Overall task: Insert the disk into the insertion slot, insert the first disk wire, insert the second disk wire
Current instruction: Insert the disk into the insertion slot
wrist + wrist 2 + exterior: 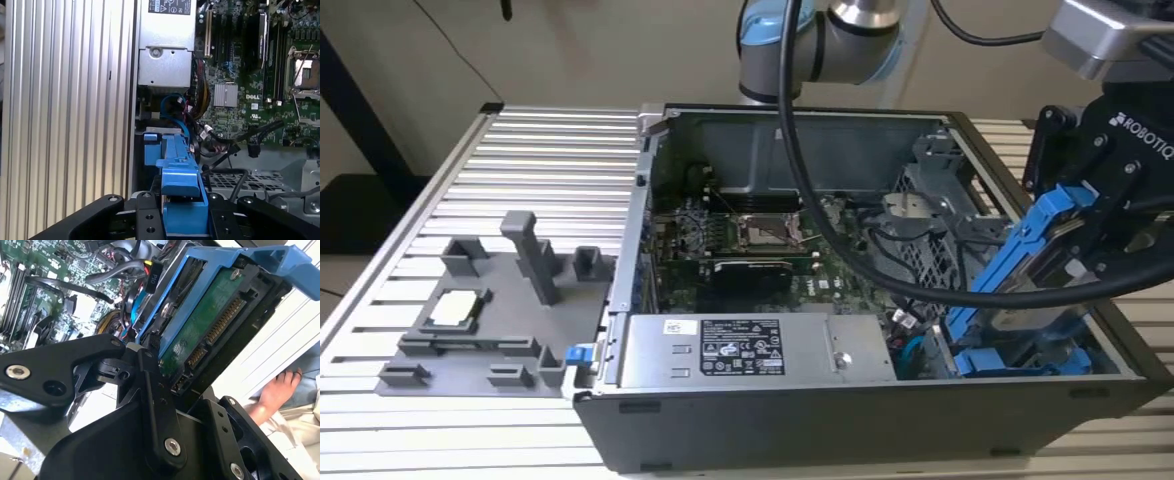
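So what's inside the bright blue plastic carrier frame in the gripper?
A flat rectangular hard disk: the second wrist view shows its green circuit board and connector pins inside the blue frame. The black gripper, shut on it, covers one end; its other face is hidden.

The disk (181, 170) has a bright blue frame and a green underside. The claw (184, 220) is black. The surface (520, 150) is silver with ridged stripes. The circuit board (235, 120) is green.
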`<state>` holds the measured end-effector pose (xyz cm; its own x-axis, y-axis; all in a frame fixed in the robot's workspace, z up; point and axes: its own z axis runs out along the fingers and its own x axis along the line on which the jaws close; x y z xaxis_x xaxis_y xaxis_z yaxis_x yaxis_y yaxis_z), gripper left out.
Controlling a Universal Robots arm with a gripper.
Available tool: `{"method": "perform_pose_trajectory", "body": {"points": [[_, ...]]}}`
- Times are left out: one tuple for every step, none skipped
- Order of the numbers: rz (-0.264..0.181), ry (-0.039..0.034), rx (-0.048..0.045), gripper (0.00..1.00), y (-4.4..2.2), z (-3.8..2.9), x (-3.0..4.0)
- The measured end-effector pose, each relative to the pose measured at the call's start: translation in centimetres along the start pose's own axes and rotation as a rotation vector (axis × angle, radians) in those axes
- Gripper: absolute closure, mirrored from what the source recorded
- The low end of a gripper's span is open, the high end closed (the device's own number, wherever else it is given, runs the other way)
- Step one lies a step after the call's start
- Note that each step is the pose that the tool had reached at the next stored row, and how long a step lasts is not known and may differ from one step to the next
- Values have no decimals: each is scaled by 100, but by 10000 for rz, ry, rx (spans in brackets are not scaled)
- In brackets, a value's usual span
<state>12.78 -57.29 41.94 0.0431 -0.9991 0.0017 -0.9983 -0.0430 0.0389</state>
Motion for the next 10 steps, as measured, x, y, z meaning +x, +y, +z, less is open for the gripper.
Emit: {"method": "perform_pose_trajectory", "body": {"points": [[1,-1,3,67,-1,10,0],[2,-2,7,67,-2,21,0],[1,-4,10,67,-4,32,0],[1,-6,12,67,-6,43,0],[1,-7,14,67,-8,54,0],[6,-11,16,67,-10,66,0],[20,-12,17,67,-10,75,0],[37,-14,17,67,-11,84,0],[48,-14,16,67,-11,95,0],[50,-14,17,67,-12,104,-1]]}}
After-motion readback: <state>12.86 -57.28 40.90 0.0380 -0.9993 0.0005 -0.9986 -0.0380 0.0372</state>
